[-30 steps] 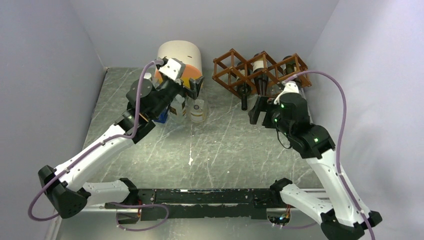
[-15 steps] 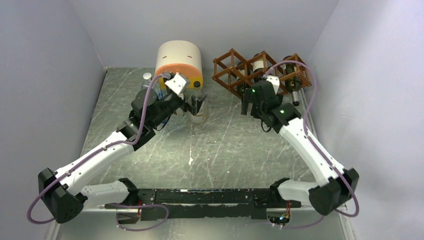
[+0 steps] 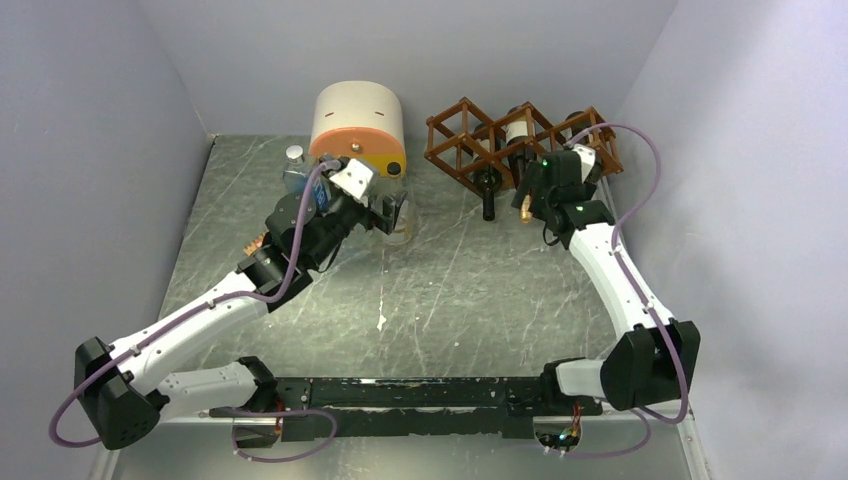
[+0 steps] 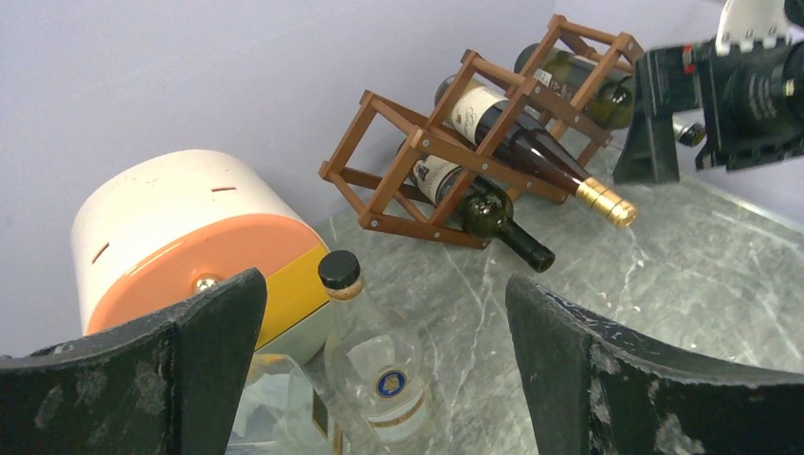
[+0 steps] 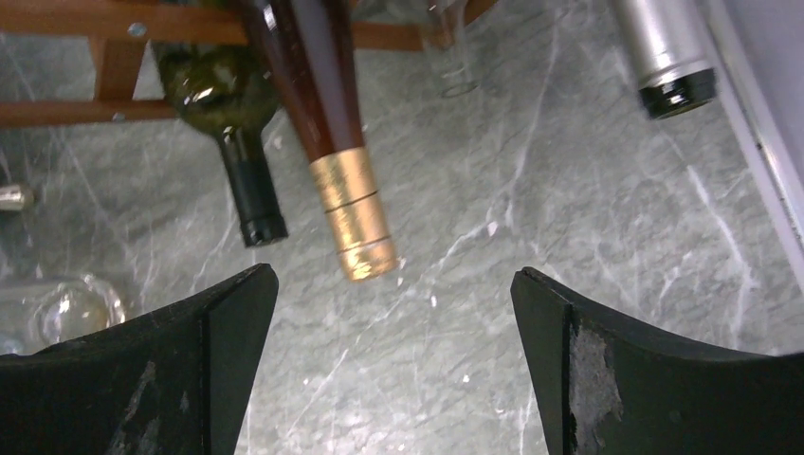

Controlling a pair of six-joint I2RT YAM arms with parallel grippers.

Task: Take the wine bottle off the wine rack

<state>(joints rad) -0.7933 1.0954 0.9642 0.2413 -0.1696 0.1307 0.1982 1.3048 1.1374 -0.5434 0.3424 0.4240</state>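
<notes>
Wine bottles lie in the wine rack (image 3: 462, 121), which stands at the upper right of the overhead frame, close to the back wall on the grey marbled table (image 3: 450, 290). The gold-capped wine bottle (image 3: 517, 132) rests in a middle cell with its neck sloping toward the bottom of the frame, and the foil tip pokes out past the wood. Just left of it, the green bottle (image 3: 488, 200) with a black cap slopes the same way from a lower cell.

From above, the right arm covers the rack's right end and hangs at the gold foil, but that view cannot show whether it touches. The right gripper (image 5: 393, 277), seen by its own wrist camera, has its jaws spread wide at the bottom corners. The foil tip ends just above the gap between them, and bare table shows between the fingers. It holds nothing. The same view shows the silver-capped bottle (image 5: 664, 43) at the upper right, well apart from the gold one.

The left wrist camera shows the rack side-on. There the right arm's black finger stands beside the rack's right end, seemingly just past the gold tip, though depth is hard to judge.

The left gripper (image 4: 384, 282) is also wide open and empty. The clear bottle (image 4: 379, 379) stands upright in the span between its fingers, untouched, just beside the cream-and-orange drawer box (image 4: 180, 237).
</notes>
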